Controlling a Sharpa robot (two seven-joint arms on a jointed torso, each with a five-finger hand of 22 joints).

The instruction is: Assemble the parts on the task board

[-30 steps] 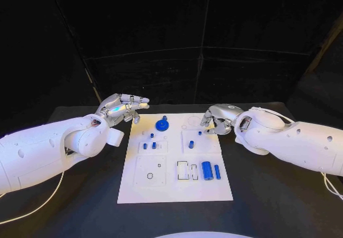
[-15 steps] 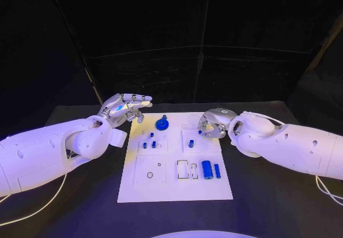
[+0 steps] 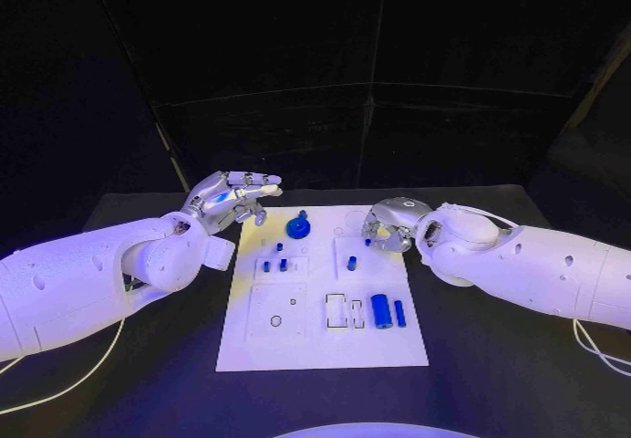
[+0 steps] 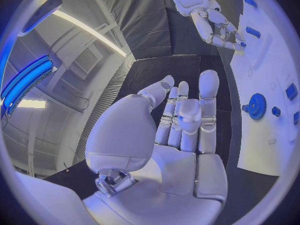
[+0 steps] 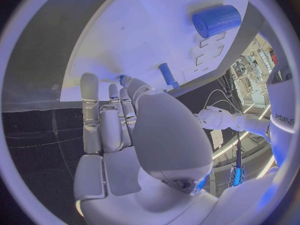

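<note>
The white task board (image 3: 320, 349) lies in the middle of the black table. On it are a blue gear (image 3: 300, 228), small blue pegs (image 3: 274, 266), a blue pin (image 3: 351, 265) and a thick blue cylinder (image 3: 381, 312). My left hand (image 3: 237, 196) hovers off the board's far left corner with its fingers apart and nothing in it; the gear (image 4: 256, 106) lies just beyond its fingertips. My right hand (image 3: 389, 226) is over the board's far right part, fingers curled, and its thumb and fingertips are just beside a small blue peg (image 5: 123, 78), not holding it. The left wrist view shows that right hand (image 4: 217, 27).
A slim blue rod (image 3: 399, 315) lies beside the thick cylinder (image 5: 215, 20). Rectangular cut-outs (image 3: 345, 312) and an oval slot (image 3: 276, 321) mark the board's near half. Black table surrounds the board (image 5: 134, 32), with dark curtains behind.
My right hand has shifted a little left, further over the board's far right part. The left hand has barely moved.
</note>
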